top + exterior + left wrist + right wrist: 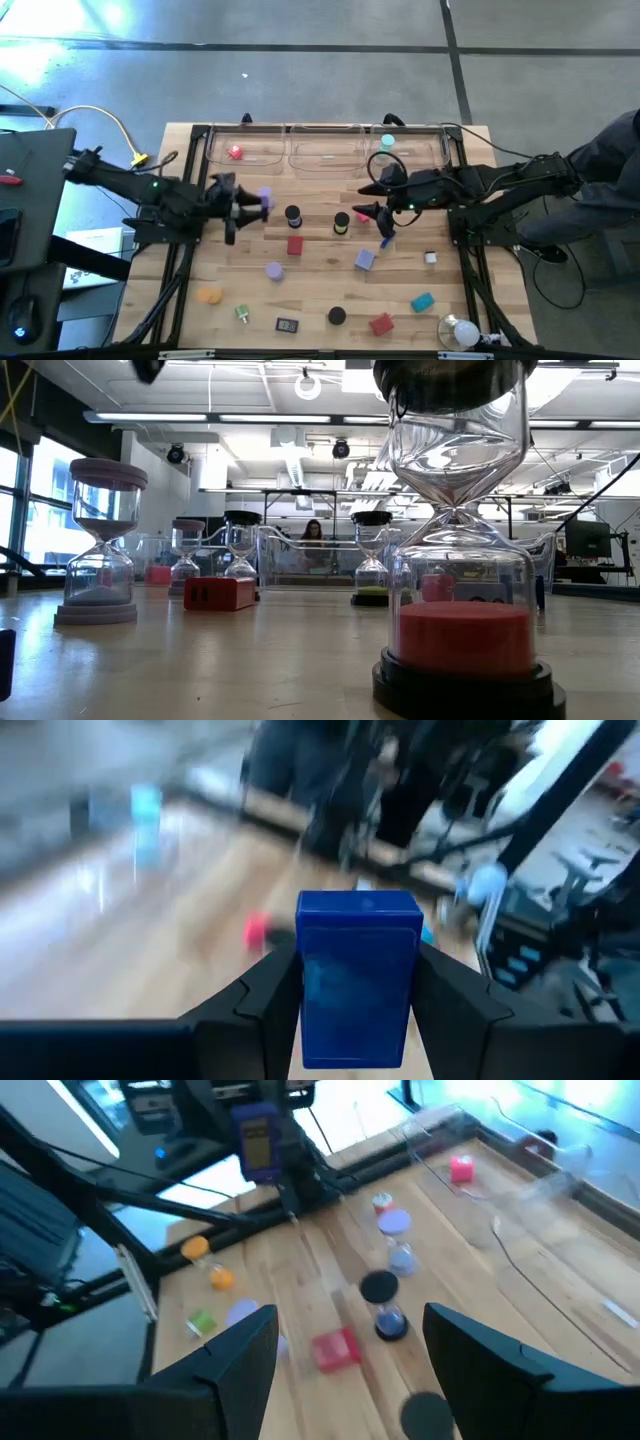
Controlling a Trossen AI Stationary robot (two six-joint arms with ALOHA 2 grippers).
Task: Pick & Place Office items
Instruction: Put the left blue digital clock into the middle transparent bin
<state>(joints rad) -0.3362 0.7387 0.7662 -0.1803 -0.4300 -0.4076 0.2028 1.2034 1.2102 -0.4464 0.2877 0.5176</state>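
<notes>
My left tool point(262, 200) sits left of centre in the overhead frame, clamped on a blue block point(358, 975) above the bench point(320, 300). My right tool point(368, 212), right of centre, stands open over scattered pieces, holding nothing.

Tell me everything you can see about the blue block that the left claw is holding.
The blue block is a solid, box-shaped piece with flat faces and rounded edges, in deep blue that looks like matte plastic. It stands upright between the two dark fingers of the left claw, which press on its two sides. From above it looks lavender-blue and hangs over the wooden table, near the left arm, in front of the clear trays. Only the claw touches it.
</notes>
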